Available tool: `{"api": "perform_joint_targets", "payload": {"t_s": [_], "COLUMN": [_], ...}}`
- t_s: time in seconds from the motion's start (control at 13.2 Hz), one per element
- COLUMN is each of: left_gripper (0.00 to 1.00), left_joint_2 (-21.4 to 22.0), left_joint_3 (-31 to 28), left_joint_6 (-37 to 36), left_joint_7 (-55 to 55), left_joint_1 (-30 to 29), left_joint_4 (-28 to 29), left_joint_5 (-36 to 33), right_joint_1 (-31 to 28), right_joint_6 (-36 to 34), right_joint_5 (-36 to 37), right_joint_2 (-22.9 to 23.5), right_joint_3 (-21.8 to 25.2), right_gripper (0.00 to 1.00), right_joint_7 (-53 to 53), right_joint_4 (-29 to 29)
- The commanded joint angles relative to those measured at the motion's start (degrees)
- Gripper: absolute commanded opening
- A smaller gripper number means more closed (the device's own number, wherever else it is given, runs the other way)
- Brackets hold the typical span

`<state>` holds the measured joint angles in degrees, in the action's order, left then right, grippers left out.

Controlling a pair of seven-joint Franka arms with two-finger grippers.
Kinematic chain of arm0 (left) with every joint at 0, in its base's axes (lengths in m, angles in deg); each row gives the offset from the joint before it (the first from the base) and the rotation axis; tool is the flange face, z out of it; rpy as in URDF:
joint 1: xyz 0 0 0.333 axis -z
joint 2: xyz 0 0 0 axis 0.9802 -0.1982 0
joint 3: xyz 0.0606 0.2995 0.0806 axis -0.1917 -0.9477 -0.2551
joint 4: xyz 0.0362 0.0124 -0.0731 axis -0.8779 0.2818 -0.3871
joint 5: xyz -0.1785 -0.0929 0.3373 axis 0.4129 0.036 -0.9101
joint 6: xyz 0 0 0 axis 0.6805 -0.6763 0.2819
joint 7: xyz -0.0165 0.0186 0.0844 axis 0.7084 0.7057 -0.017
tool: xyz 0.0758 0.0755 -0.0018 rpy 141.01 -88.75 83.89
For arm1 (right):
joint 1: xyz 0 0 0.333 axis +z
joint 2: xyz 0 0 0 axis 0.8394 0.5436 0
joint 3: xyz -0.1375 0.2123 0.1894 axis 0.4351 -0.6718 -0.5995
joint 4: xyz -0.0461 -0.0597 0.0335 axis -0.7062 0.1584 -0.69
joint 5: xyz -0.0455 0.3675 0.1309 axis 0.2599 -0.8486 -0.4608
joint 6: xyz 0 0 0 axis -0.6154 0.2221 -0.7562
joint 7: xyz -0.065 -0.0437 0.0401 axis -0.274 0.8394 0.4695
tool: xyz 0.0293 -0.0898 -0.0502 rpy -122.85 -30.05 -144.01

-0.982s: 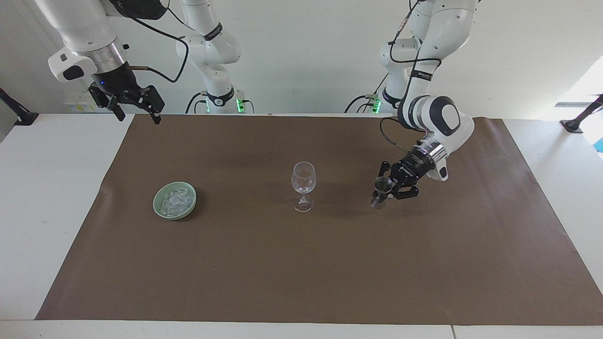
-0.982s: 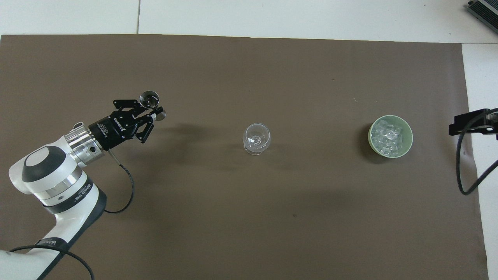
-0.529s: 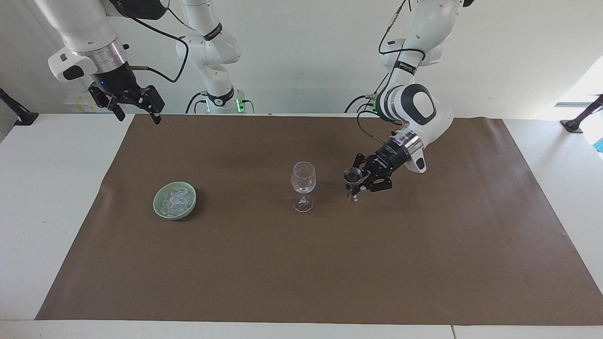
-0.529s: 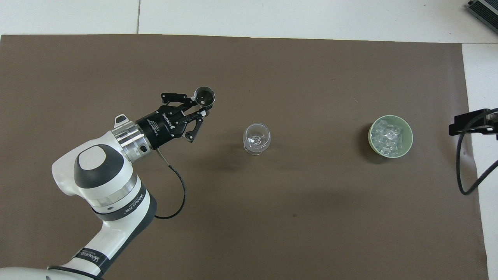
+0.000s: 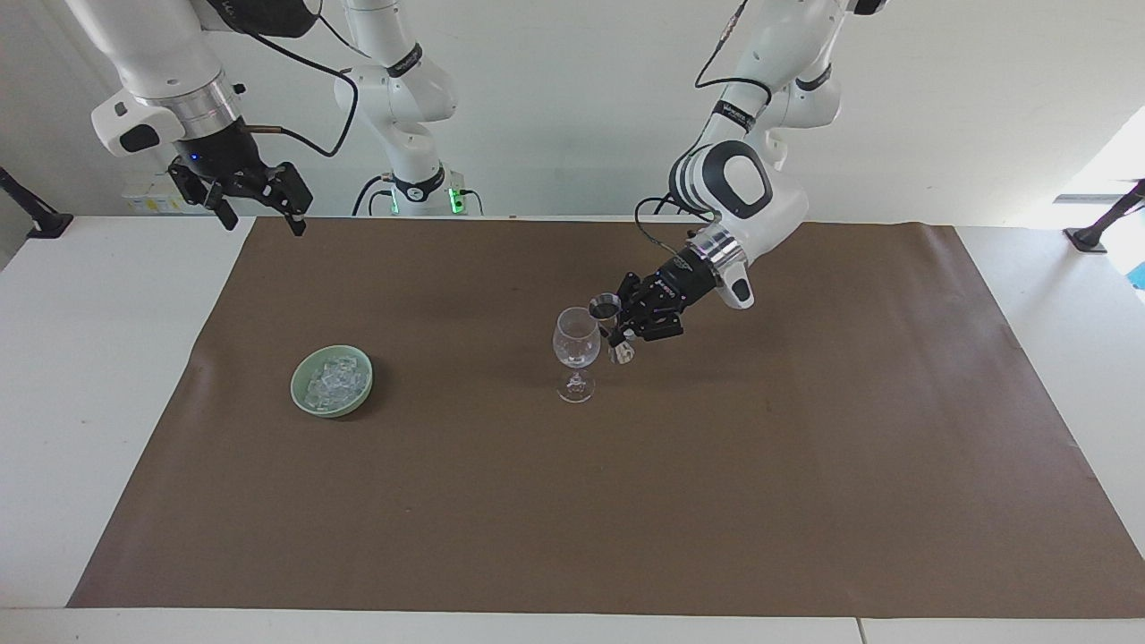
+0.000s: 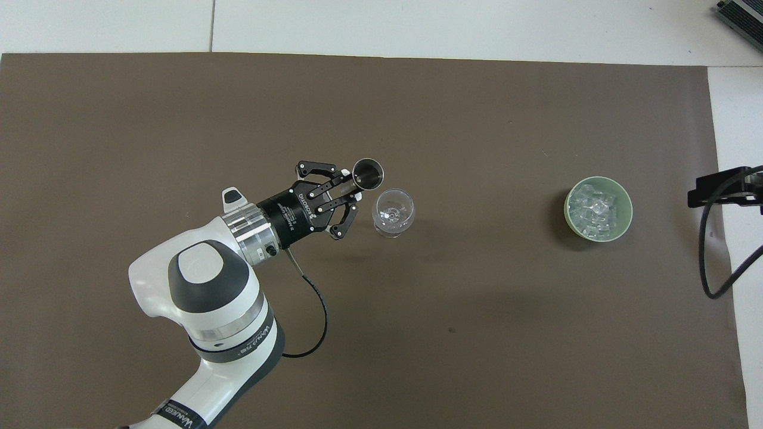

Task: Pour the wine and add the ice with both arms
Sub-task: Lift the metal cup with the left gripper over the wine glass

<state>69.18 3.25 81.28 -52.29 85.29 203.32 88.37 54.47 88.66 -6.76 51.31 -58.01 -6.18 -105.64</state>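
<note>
Left tool clenched on steel hourglass jigger beside clear glass; right tool released.

Brown mat on white table

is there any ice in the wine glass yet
No, the wine glass holds no cubes; the ice lies heaped in the green bowl.
</note>
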Motion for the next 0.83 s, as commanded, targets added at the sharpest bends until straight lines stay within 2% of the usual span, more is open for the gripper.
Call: {"api": "perform_joint_targets", "payload": {"t_s": [0.0, 0.76], "left_gripper": [0.00, 0.00], "left_joint_2": [-0.1, -1.1], "left_joint_3": [-0.7, -0.7], "left_joint_6": [1.4, 7.8], "left_joint_7": [4.3, 13.7], "left_joint_1": [1.0, 4.6], "left_joint_4": [-0.8, -2.5], "left_joint_5": [1.5, 1.7], "right_joint_1": [-0.5, -0.5], "right_joint_6": [-0.7, -0.7], "right_joint_5": [-0.4, -0.4], "right_joint_2": [-1.0, -1.0], "right_joint_3": [-0.3, -0.3], "right_gripper": [1.00, 1.00], "right_joint_7": [1.1, 1.1], "right_joint_4": [-0.6, -0.6]}}
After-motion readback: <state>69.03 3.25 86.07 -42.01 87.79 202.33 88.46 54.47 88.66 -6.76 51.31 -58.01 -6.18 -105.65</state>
